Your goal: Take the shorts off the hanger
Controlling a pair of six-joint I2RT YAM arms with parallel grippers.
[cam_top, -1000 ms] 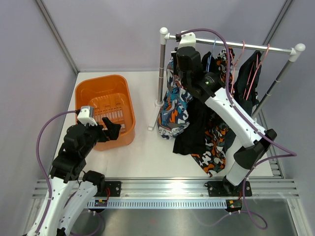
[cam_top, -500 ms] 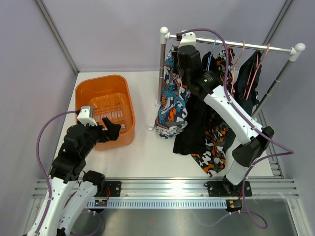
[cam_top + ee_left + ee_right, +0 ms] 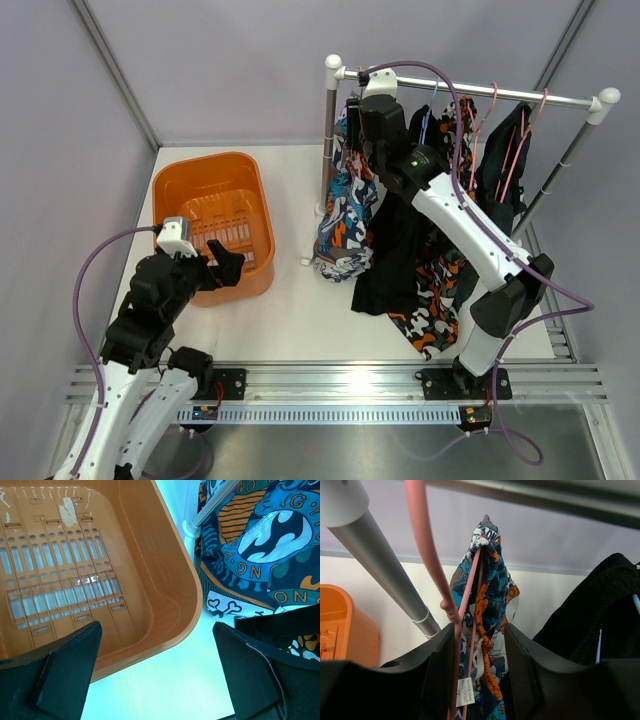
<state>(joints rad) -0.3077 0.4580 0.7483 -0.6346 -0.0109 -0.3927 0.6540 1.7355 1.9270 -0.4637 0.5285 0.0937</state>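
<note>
The teal-blue and orange patterned shorts (image 3: 345, 215) hang on a pink hanger (image 3: 427, 545) at the left end of the rail (image 3: 470, 92). My right gripper (image 3: 362, 120) is up at their waistband, just under the rail. In the right wrist view its jaws (image 3: 479, 645) stand apart around the hanger wires and the bunched waistband (image 3: 487, 580), with a gap on the right side. Beside them hang the black shorts (image 3: 385, 260), the camouflage shorts (image 3: 430, 300) and the dark navy shorts (image 3: 505, 170). My left gripper (image 3: 225, 262) is open and holds nothing, over the basket's near right corner (image 3: 165, 580).
An orange slotted basket (image 3: 215, 165) sits at the left of the table. The rack's grey post (image 3: 329, 130) stands between the basket and the patterned shorts. Further pink hangers (image 3: 490, 110) hang along the rail. Purple walls close in the back and sides.
My right gripper's jaws have spread apart at the waistband. The patterned shorts have swung slightly left and hang narrower. The left arm has not moved.
</note>
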